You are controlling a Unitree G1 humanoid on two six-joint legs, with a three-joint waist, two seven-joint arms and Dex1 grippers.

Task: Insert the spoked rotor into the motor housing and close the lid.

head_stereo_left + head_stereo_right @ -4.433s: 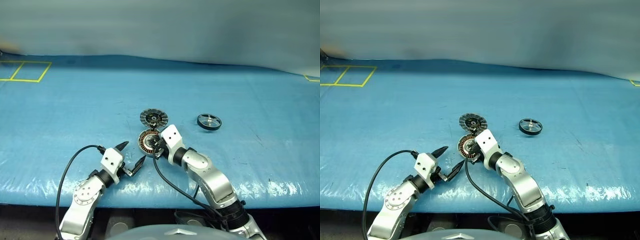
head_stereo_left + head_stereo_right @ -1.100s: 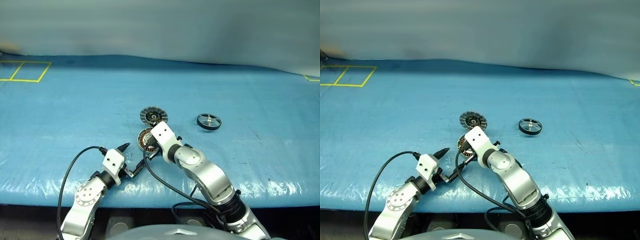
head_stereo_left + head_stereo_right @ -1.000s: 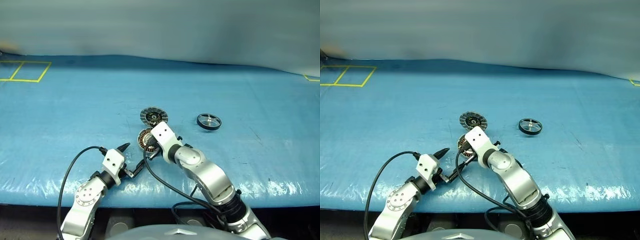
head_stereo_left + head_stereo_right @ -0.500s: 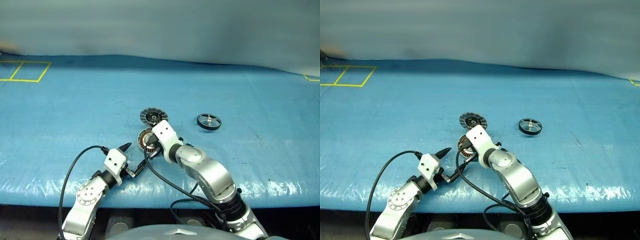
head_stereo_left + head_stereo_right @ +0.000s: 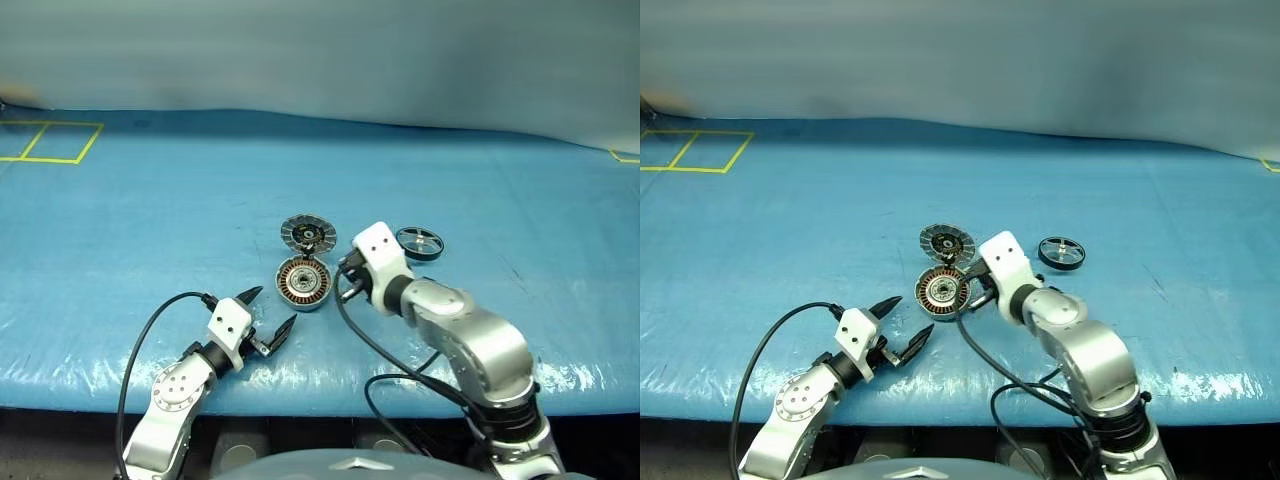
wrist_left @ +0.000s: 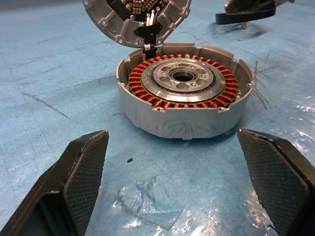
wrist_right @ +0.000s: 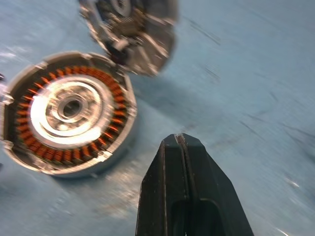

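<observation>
left claw: wide open, empty | right claw: closed, empty | motor housing: unlabelled

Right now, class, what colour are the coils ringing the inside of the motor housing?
Copper-orange, ringing the motor housing; clearest in the left wrist view.

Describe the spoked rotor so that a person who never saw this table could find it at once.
On the blue table cover, three round parts lie near the middle. The spoked rotor is farthest to the robot's right, apart from the joined motor housing and lid. It alone is a thin black ring with spokes, without copper coils.
</observation>
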